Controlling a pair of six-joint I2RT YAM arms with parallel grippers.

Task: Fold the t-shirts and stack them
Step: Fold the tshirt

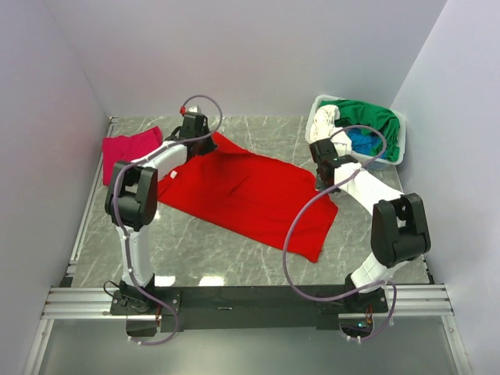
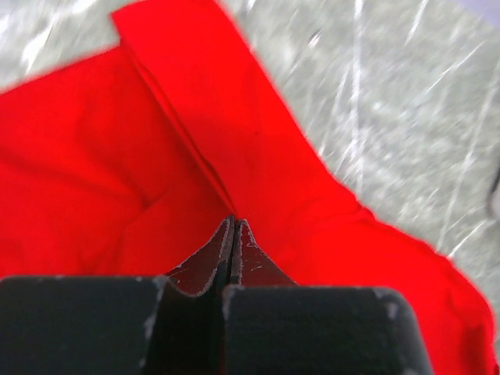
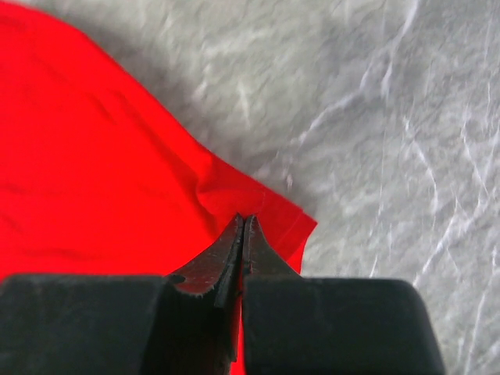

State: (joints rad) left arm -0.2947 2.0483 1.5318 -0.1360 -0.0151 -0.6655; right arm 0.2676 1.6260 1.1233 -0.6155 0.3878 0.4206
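Observation:
The bright red t-shirt (image 1: 250, 195) lies spread across the middle of the table. My left gripper (image 1: 205, 145) is at its far left corner, by a sleeve. In the left wrist view it (image 2: 233, 223) is shut, pinching a crease of the red cloth (image 2: 117, 172). My right gripper (image 1: 325, 181) is at the shirt's right edge. In the right wrist view it (image 3: 244, 221) is shut on the red cloth (image 3: 94, 180) close to a hemmed corner, and the cloth puckers at the tips. A magenta-pink t-shirt (image 1: 129, 148) lies folded at the far left.
A white plastic basket (image 1: 399, 153) stands at the back right, holding green (image 1: 375, 117), white (image 1: 326, 121) and blue (image 1: 361, 141) shirts. Grey walls close in the left, back and right. The marble tabletop (image 1: 195, 250) shows in front of the red shirt.

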